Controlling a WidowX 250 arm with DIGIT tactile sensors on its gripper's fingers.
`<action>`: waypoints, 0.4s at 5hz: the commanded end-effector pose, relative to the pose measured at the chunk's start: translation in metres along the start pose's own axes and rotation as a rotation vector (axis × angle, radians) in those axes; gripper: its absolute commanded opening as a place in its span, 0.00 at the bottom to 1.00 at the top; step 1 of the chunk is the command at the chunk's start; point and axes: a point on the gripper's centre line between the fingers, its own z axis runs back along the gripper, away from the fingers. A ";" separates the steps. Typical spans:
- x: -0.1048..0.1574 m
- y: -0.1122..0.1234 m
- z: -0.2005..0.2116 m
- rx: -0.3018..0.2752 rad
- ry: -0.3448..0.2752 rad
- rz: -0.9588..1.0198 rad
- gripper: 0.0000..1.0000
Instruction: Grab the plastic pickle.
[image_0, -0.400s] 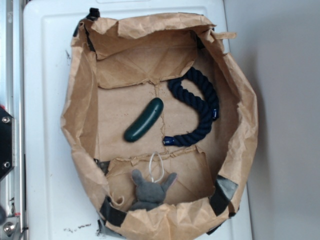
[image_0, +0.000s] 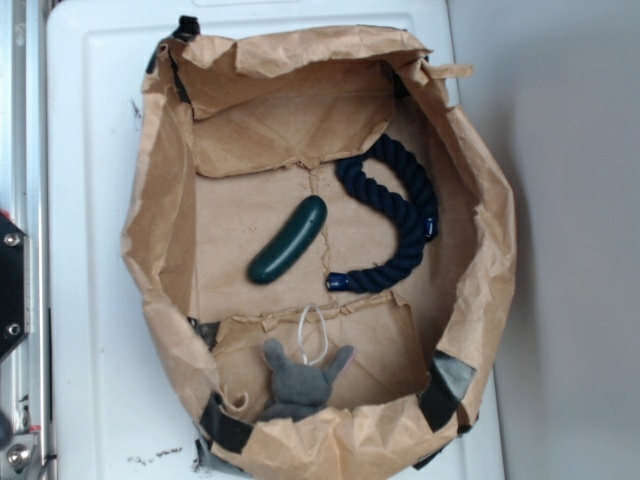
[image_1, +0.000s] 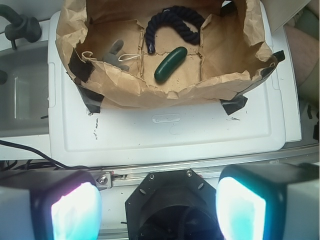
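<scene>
The plastic pickle (image_0: 288, 240) is a glossy dark-green piece lying diagonally on the floor of an open brown paper bag (image_0: 160, 240). It also shows in the wrist view (image_1: 170, 64), at the top centre inside the bag. My gripper (image_1: 157, 207) is open and empty, its two glowing pads (image_1: 75, 212) wide apart at the bottom of the wrist view. It hangs well back from the bag, over the robot's black base. The gripper is out of the exterior view.
A thick navy-blue rope (image_0: 395, 215) curls beside the pickle, to its right. A grey plush toy (image_0: 298, 380) with a white loop lies near the bag's lower wall. The bag stands on a white lid (image_0: 90, 200). A metal rail (image_1: 200, 167) runs below it.
</scene>
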 end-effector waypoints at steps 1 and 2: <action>0.038 -0.012 -0.008 -0.009 -0.018 0.110 1.00; 0.089 -0.005 -0.019 -0.089 -0.061 0.280 1.00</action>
